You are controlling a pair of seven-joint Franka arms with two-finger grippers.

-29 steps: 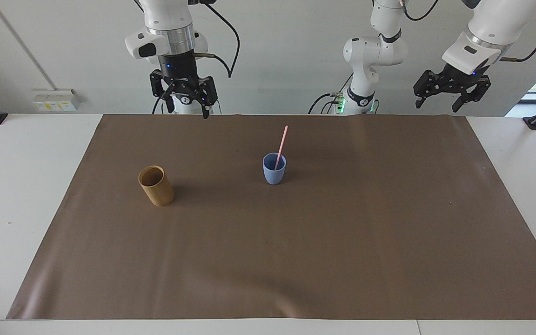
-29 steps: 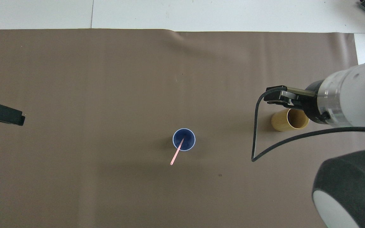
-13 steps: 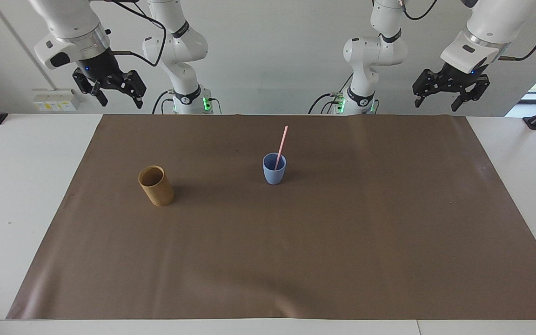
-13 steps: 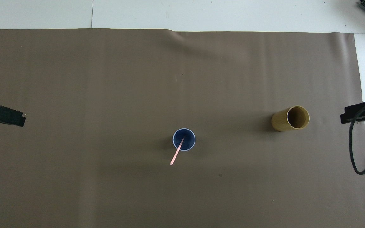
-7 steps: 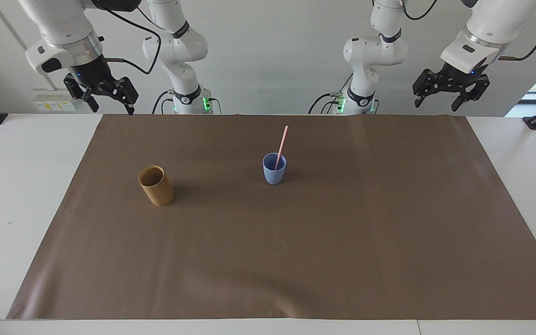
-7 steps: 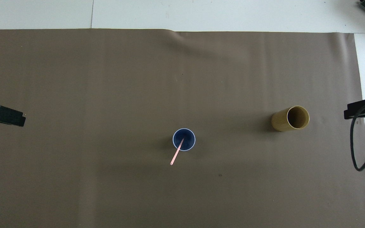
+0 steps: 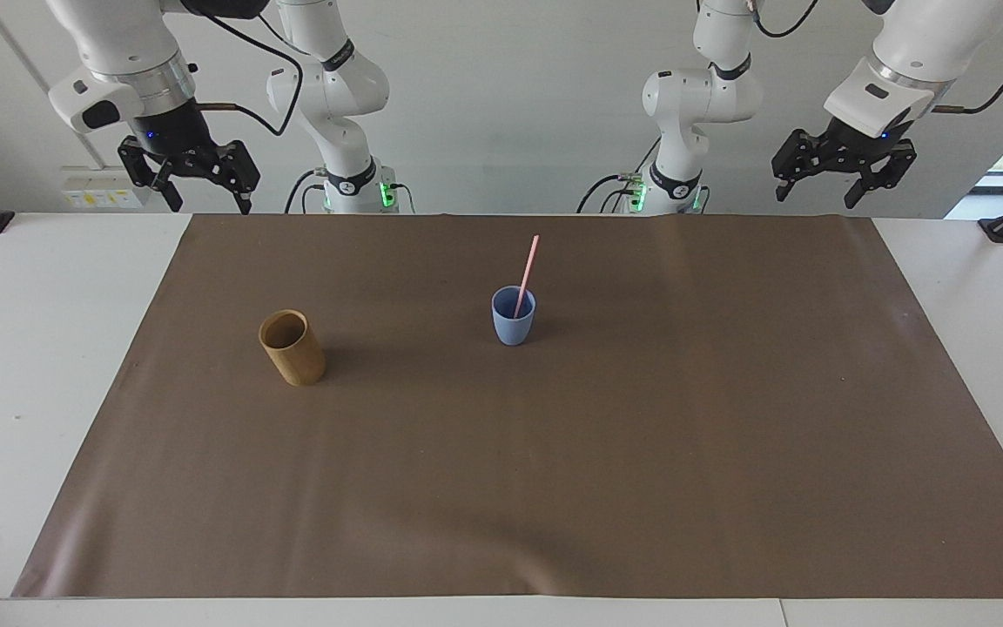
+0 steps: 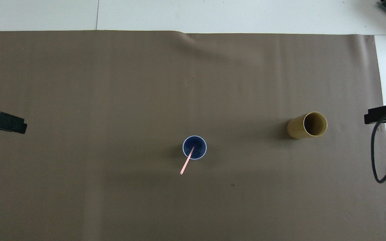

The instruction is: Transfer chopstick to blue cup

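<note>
The pale-pink chopstick [image 7: 527,272] stands in the blue cup [image 7: 513,322], leaning on its rim toward the robots. It also shows in the overhead view [image 8: 187,163], rising out of the blue cup [image 8: 194,147]. My right gripper [image 7: 199,181] is open and empty, raised over the middle of the mat's side edge at the right arm's end. My left gripper [image 7: 832,174] is open and empty, raised at the left arm's end of the table, where that arm waits. Only tips of both show in the overhead view.
A tan-brown bamboo-like cup [image 7: 292,347] stands empty and upright on the brown mat [image 7: 554,488], toward the right arm's end; it also shows in the overhead view [image 8: 307,125]. A black cable [image 8: 377,157] hangs by the right gripper.
My right arm has swung away from above the tan cup to the middle of the mat's side edge at its own end and now holds nearly still. The left arm, cups and chopstick have not moved.
</note>
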